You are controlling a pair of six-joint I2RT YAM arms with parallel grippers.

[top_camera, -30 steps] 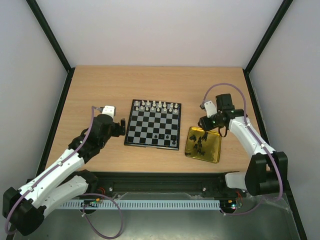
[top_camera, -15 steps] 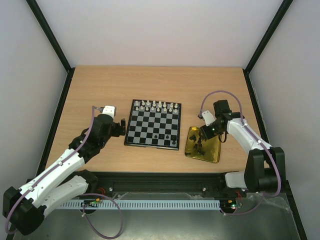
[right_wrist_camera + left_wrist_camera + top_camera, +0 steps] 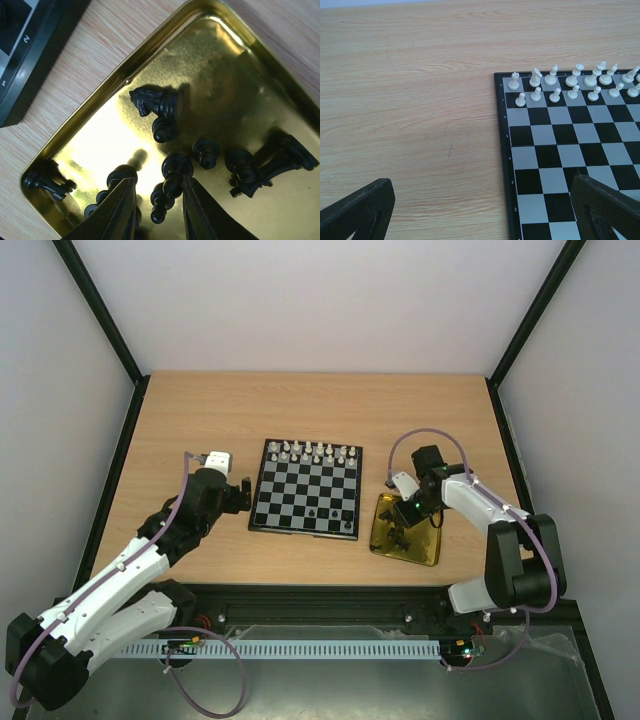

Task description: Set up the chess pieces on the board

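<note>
**Right pincer low in the tray, left pincer wide at the board's edge**

The right pincer (image 3: 158, 179) hung low inside the gold tray (image 3: 215, 75), its fingers parted by only a narrow gap. A slim black piece (image 3: 173, 172) stood in that gap at the very tips, close against one finger and clear of the other, so nothing was firmly gripped. More black pieces (image 3: 240, 167) lay scattered just ahead of the tips and to either side, with a knight (image 3: 155, 102) toppled a little farther ahead. A corner of the board (image 3: 30, 50) showed well ahead and off to one side.

The left pincer (image 3: 482, 185) was spread wide and held nothing. One finger hovered over bare table (image 3: 410, 100) and the other over the board's near squares. The white pieces (image 3: 575, 82) stood in two rows far ahead of it, along the board's far edge.
</note>
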